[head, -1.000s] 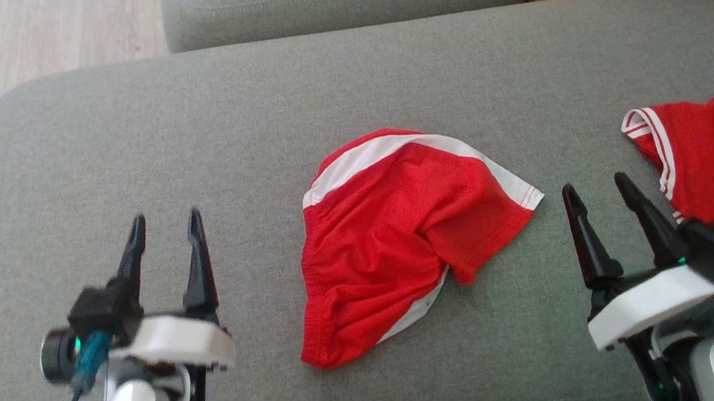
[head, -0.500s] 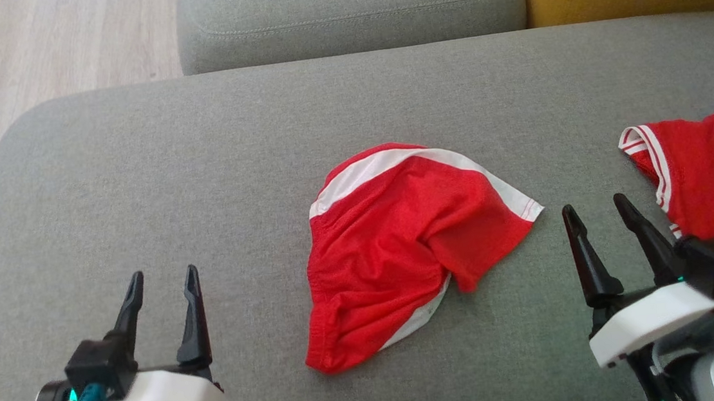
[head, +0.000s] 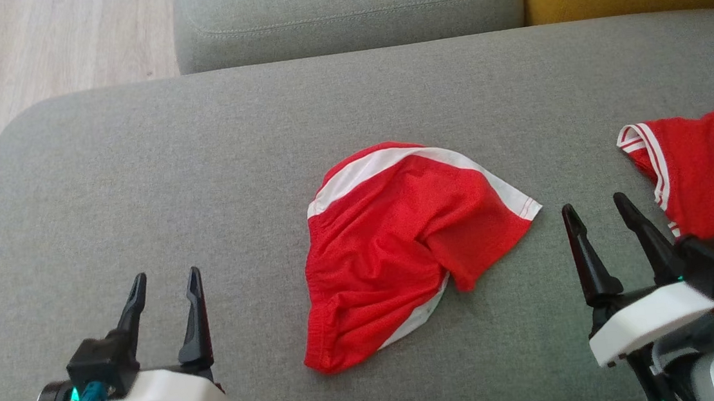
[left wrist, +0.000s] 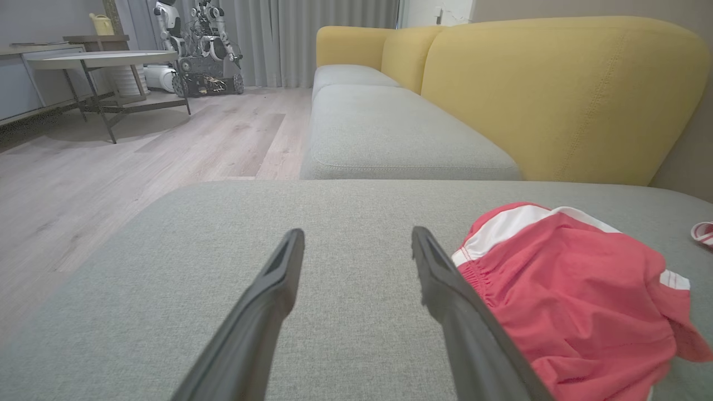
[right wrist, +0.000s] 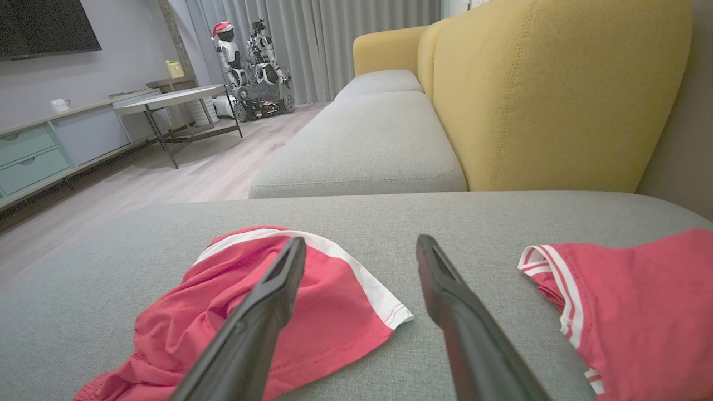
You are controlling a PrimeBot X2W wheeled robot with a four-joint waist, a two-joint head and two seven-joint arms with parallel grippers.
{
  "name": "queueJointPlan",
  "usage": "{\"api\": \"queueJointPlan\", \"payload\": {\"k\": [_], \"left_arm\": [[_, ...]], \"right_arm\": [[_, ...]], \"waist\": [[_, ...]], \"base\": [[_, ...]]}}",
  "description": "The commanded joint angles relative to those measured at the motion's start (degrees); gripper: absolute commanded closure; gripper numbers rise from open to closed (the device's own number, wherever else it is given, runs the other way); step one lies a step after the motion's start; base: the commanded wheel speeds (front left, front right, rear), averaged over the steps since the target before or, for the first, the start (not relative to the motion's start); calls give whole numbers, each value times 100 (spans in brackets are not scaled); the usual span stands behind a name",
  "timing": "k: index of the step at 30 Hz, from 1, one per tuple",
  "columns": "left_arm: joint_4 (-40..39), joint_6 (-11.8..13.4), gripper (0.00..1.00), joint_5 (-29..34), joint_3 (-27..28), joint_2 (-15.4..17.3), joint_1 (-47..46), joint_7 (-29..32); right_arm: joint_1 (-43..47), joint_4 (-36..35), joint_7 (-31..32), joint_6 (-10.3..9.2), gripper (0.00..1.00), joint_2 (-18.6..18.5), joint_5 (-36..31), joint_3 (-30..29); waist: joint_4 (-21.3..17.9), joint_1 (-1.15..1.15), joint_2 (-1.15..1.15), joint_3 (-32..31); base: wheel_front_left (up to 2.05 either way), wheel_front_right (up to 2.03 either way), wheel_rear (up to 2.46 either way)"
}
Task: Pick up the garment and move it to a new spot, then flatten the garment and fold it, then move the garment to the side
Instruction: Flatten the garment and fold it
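Nearest me, the left gripper (head: 166, 275) and right gripper (head: 593, 203) hover over the grey cushion (head: 200, 175), both spread wide and empty. The crumpled red garment (head: 400, 248) lies between them, at two o'clock from the left gripper. Beyond, at the right gripper's one o'clock, lies a second red garment (head: 710, 176). I'd worry that arm snags it, or that a pinch gathers several bunched layers.
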Motion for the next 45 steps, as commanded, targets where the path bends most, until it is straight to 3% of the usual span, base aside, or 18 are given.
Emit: {"api": "queueJointPlan", "payload": {"k": [1,7,12,18,20,32,33,34,35,40,45], "left_arm": [[-211,17,0,-24,205,136,-263,-5],[-169,-81,0,10,100,106,-553,11],[188,-379,0,-5,-148,-105,-1299,126],[1219,-899,0,-214,-476,-529,-2291,436],[1967,-1165,0,-401,-568,-749,-2675,604],[4100,-1893,0,-1140,-583,-1227,-3326,1035],[4209,-1938,18,-1212,-566,-1256,-3366,1024],[4304,-1976,64,-1262,-559,-1277,-3409,997],[4385,-2005,100,-1288,-559,-1292,-3450,943],[4551,-1986,100,-1058,-653,-1260,-3645,308],[4101,-1504,100,-379,-907,-1077,-3666,-88]], "right_arm": [[-163,-235,11,-5,0,-34,-41,106],[-201,-254,9,-5,0,-29,-25,98],[-327,-277,-5,-5,0,-37,-5,126],[-519,-226,-34,-5,0,-45,46,234],[-595,-165,-67,-5,0,-45,82,286],[-734,33,-193,-5,0,-37,152,332],[-747,43,-199,-5,0,-38,153,334],[-759,52,-203,-5,0,-40,154,333],[-769,61,-205,-5,0,-42,155,330],[-770,85,-213,-5,0,-41,146,293],[-687,96,-179,-5,0,-35,166,231]], "waist": [[0,0,0,9],[6,0,0,119],[-42,0,0,351],[-249,0,0,709],[-372,0,0,859],[-620,0,0,1102],[-624,0,0,1112],[-627,0,0,1115],[-628,0,0,1116],[-594,0,0,1092],[-489,0,0,1009]], "base": [[0,0,0],[0,0,0],[0,0,0],[0,0,0],[0,0,0],[0,0,0],[0,0,0],[0,0,0],[0,0,0],[0,0,0],[0,0,0]]}}
